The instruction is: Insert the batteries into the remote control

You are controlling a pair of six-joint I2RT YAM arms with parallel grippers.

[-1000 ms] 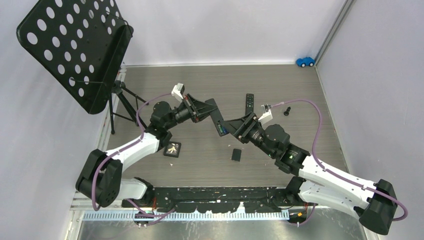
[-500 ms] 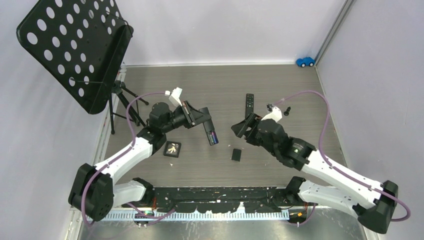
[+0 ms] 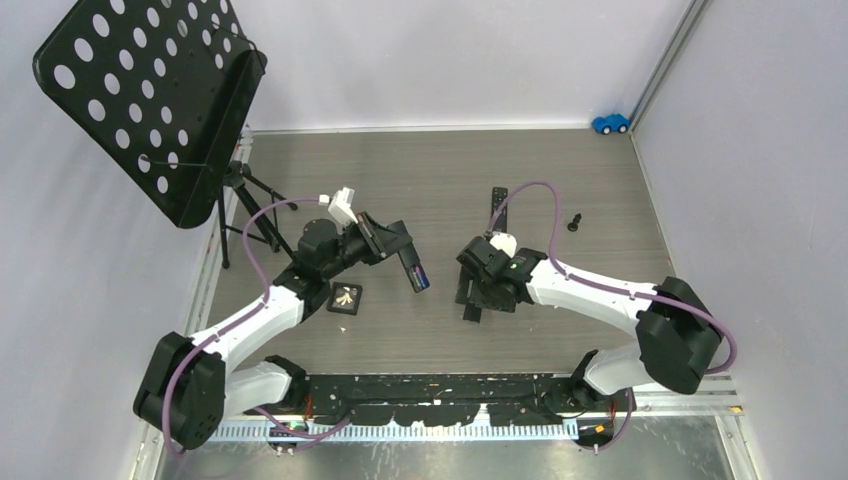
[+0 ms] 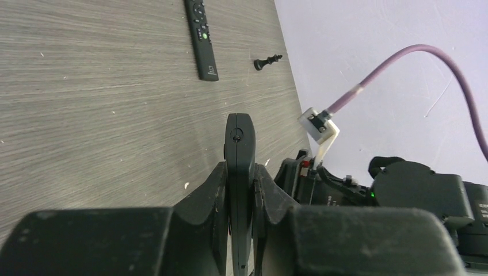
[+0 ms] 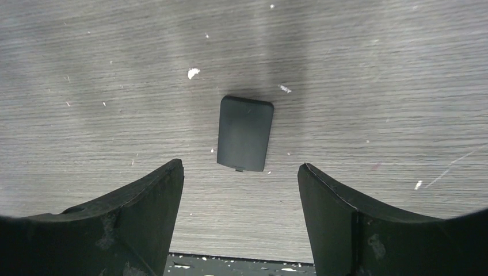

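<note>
The cover plate (image 5: 245, 133) lies flat on the desk (image 5: 374, 69) and serves as the reference point. The right gripper (image 5: 240, 164) is poised over the plate, its jaws spread wide to either side of it; it grips nothing and stands apart from the plate. Well to the left of the plate lies a small black card (image 3: 345, 298) with a yellow mark. Just beyond the plate and to its left, the left gripper (image 3: 404, 257) is clamped tight on the remote control (image 3: 417, 273); the wrist view shows the remote edge-on between the fingers (image 4: 207, 190). The batteries (image 3: 422, 281) show as coloured spots in the remote's end nearest the plate. Farther beyond the plate lies a second remote (image 3: 498, 207); beyond and to the right of the plate stands a black chess piece (image 3: 574, 222)
</note>
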